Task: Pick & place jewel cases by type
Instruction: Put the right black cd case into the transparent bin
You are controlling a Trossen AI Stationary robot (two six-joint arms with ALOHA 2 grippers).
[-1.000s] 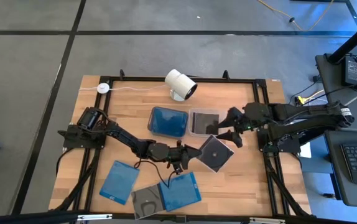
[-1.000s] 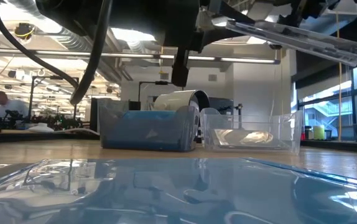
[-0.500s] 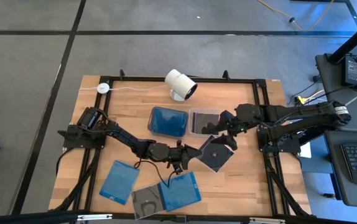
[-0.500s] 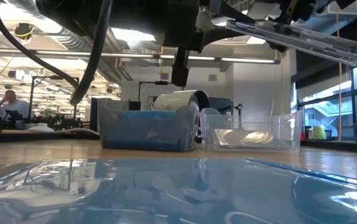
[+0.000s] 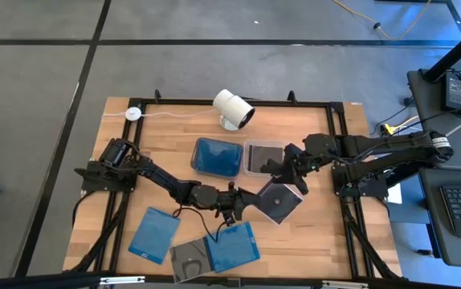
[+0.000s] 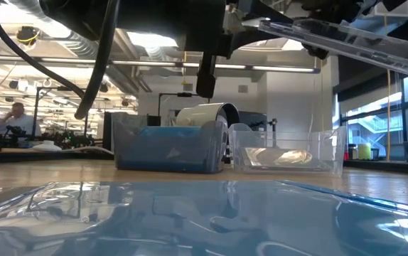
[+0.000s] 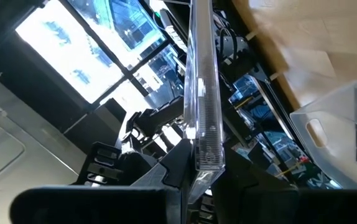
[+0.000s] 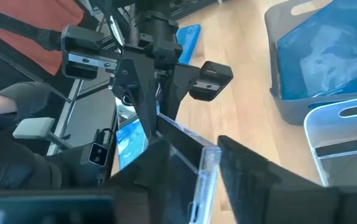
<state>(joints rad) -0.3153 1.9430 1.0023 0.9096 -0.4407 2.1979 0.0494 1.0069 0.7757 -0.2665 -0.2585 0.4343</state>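
While the dark case (image 5: 277, 201) hangs in the air above the counter (image 5: 327, 241), both arms meet at it. The left gripper (image 5: 245, 202) pinches the case's left corner, and the right gripper (image 5: 288, 178) has its fingers around the far right edge, but I cannot tell if they press yet. The case is held a bit tilted. It stretches from one gripper to the other. The clear tub (image 5: 263, 156) sits just behind it, nearer the right arm, so that arm looks best placed to carry it there.
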